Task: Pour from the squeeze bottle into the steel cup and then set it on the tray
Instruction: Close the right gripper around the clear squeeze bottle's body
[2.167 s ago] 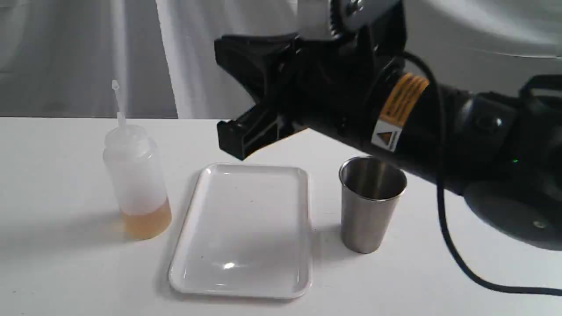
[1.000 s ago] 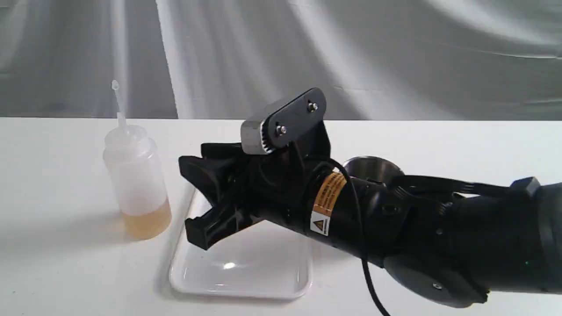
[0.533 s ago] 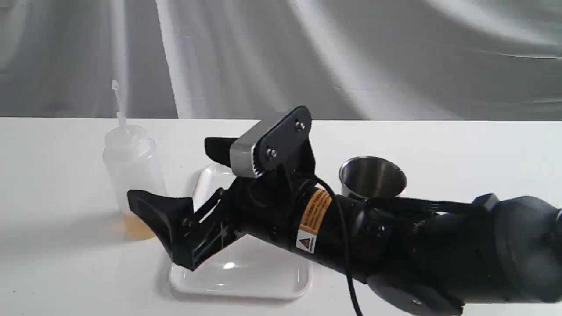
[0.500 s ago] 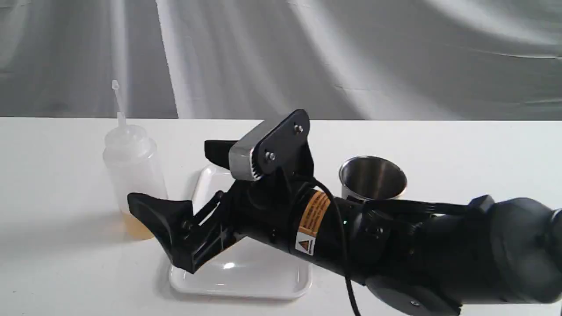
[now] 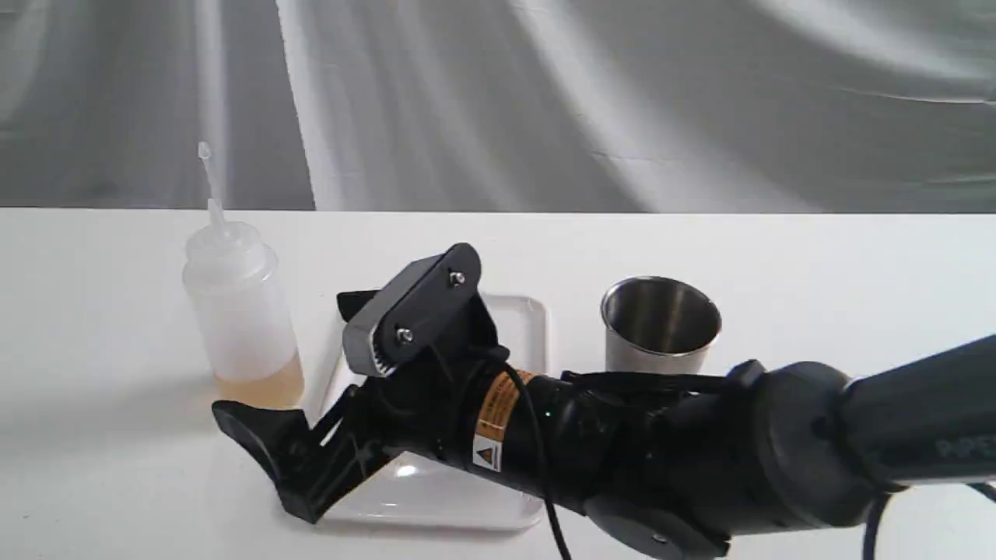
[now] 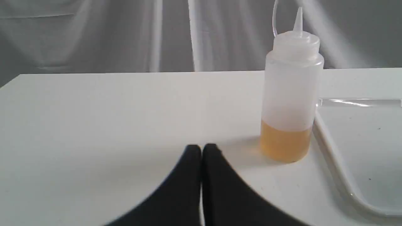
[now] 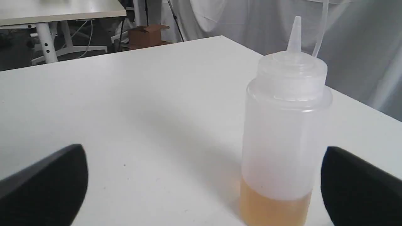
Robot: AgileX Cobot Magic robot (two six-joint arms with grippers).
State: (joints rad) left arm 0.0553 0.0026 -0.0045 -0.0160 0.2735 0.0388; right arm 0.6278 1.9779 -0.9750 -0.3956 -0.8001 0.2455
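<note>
Frosted plastic, the squeeze bottle: upright on the white table, just left of the tray. The steel cup stands on the tray's right, well apart from the bottle.
Contents: amber liquid fills only the bottom of the bottle, so it is likely light, with its weight low.
Handling: the walls look soft and smooth. A hard pinch would probably dent them and drive liquid up the nozzle, whose tethered cap appears to be off.
Where to hold: across the mid-body, above the liquid line and under the domed shoulder, firm enough not to slip when tipped but no firmer.
Right gripper: jaws spread wide, well above the table, facing the bottle. It holds nothing and no contact shows; both fingers are still short of the bottle.
Left gripper: fingers pressed together on nothing, well above the table, the bottle near and ahead of it. It is out of sight in the exterior view.
</note>
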